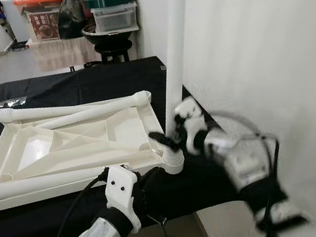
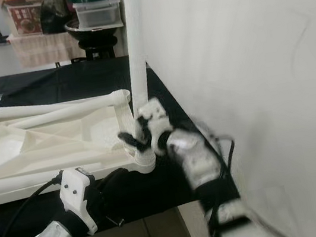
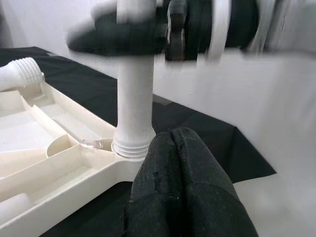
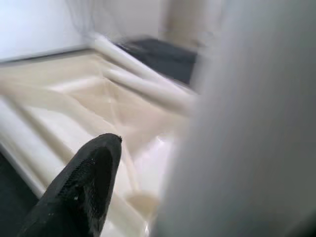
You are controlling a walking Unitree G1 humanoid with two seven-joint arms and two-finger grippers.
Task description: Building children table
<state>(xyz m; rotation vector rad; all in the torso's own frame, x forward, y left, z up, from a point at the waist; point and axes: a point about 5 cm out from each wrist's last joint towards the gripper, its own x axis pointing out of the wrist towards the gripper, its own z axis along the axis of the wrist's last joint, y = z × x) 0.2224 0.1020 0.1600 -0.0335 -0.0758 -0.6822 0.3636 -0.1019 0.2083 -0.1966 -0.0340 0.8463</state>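
At the near right corner of the upturned tabletop (image 1: 7, 155), you have the upright leg (image 1: 174, 50) standing in its corner socket (image 1: 173, 159), long axis vertical, rising straight out of the tray-like underside. Your right gripper (image 1: 170, 136) is open around that leg low down, just above the socket, its black fingers not closed on the white tube; the blur in both wrist views suggests to me that it is turning. The leg's threaded collar sits at the socket mouth in the left wrist view, and a little thread shows, so you probably have more screwing to do.

Your left gripper (image 3: 173, 148) sits just in front of the same corner with its fingers pressed together and holding nothing, their tips close to the socket's outer wall. It is the nearer one for steadying the tabletop, while the right one owns the leg.

Across the tabletop lie three more legs: one loose leg (image 1: 94, 112) diagonally over the ribs, another (image 1: 42, 111) along the far edge, and one (image 1: 36, 184) along the near edge, all on their sides.

Keep the twist about the vertical axis; a tilt there could cross the threads.
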